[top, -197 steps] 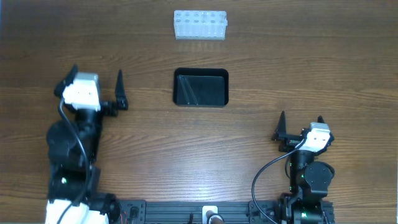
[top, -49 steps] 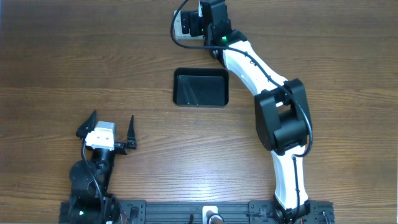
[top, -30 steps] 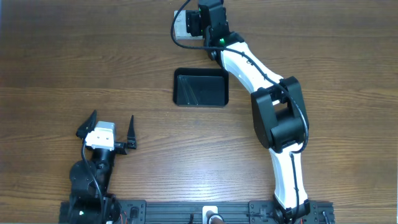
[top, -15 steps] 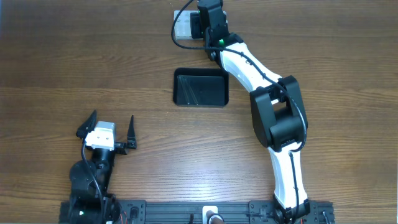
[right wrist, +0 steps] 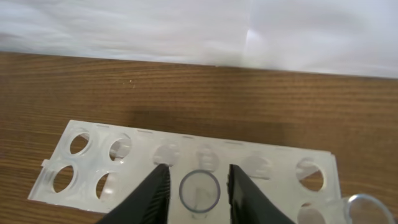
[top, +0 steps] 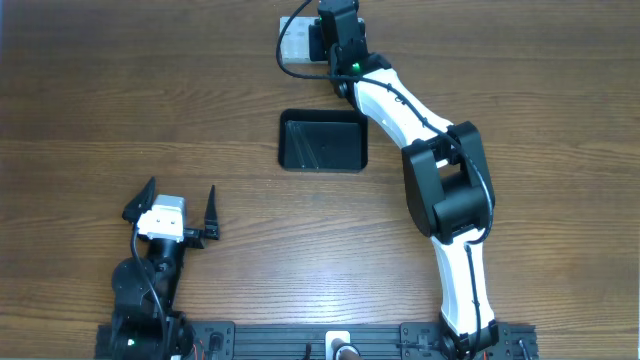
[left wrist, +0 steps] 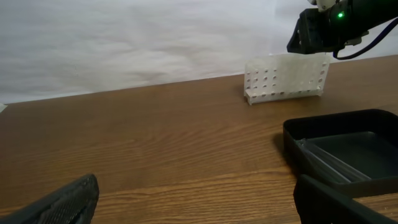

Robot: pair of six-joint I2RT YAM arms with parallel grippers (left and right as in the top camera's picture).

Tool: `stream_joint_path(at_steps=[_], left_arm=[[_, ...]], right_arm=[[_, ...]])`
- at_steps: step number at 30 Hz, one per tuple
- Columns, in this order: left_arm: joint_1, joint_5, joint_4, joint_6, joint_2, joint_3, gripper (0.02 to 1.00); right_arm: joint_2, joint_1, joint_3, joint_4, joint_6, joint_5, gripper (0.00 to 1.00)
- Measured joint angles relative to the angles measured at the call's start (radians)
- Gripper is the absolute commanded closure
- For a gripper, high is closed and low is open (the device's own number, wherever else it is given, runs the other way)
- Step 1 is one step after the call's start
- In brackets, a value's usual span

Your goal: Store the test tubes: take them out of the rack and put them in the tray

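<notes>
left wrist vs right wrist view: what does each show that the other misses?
Left wrist only: the black tray and the right arm above the rack. Right wrist only: the right end effector straddling a test tube in the rack, and another tube at the rack's end. Both: the rack and the wooden table.

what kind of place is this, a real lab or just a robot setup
Probably a robot test bench staged for a lab-style chore rather than a working lab: a wooden table against a plain white backdrop, with a clear test tube rack and a black tray on it.
</notes>
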Motion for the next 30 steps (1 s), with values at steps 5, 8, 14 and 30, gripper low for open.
stream_joint_path(at_steps=[5, 8, 14, 30], left_arm=[[0.0, 0.0, 0.0, 0.0, 0.0, 0.0, 0.018], [0.0, 0.0, 0.0, 0.0, 0.0, 0.0, 0.02], [0.0, 0.0, 0.0, 0.0, 0.0, 0.0, 0.018], [0.0, 0.0, 0.0, 0.0, 0.0, 0.0, 0.018]], right_arm=[[0.0, 0.0, 0.0, 0.0, 0.0, 0.002, 0.79], [0.0, 0.001, 0.0, 0.0, 0.001, 0.003, 0.838], [0.0, 0.002, 0.0, 0.0, -0.003, 0.006, 0.873], [0.0, 0.002, 0.0, 0.017, -0.01, 0.006, 0.936]])
